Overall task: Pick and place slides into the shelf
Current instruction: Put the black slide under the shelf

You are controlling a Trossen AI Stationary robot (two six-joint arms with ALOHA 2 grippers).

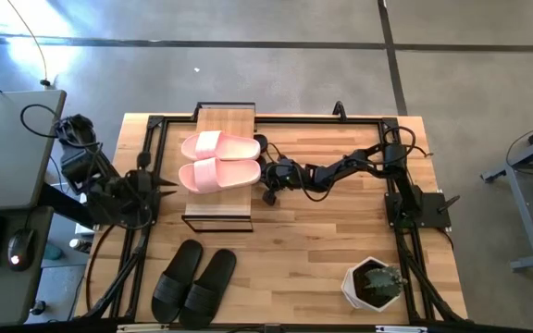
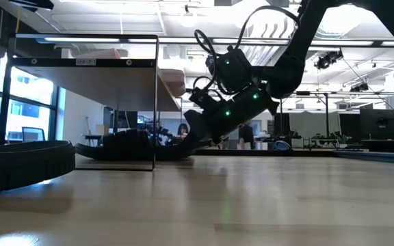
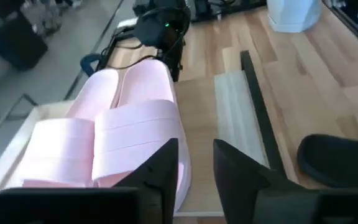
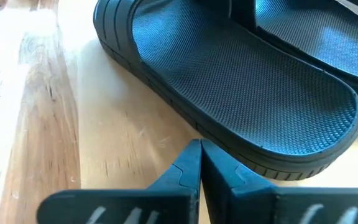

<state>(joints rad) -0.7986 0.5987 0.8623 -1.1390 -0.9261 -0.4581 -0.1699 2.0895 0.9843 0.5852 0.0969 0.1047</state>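
The pale pink pair (image 1: 218, 161) was seen lying side by side on the plank top of the shelf (image 1: 225, 118), straps toward the left. A black pair (image 1: 192, 282) lay on the table near the front left, just in front of the shelf. In the right wrist view another black slide (image 4: 229, 81) was seen on the lower level under the plank, with a second one just beyond it.

The right gripper (image 1: 268, 175) was held low at the shelf's right side, its jaws pressed fully together and empty, the tips just beside the heel edge of that black slide. The left gripper (image 3: 194, 165) hovered at the shelf's left end beside the pink pair, its jaws narrowly parted with nothing between them.

The slides were judged to be light moulded foam, soft enough to flex under a pinch, with a textured footbed (image 4: 241, 93) that should resist slipping. A push with shut jaws against the ribbed sole edge was judged adequate for sliding one deeper. For lifting, the wide strap or a side wall of the sole was judged the better hold, since the flat sole offers little to clamp from above.
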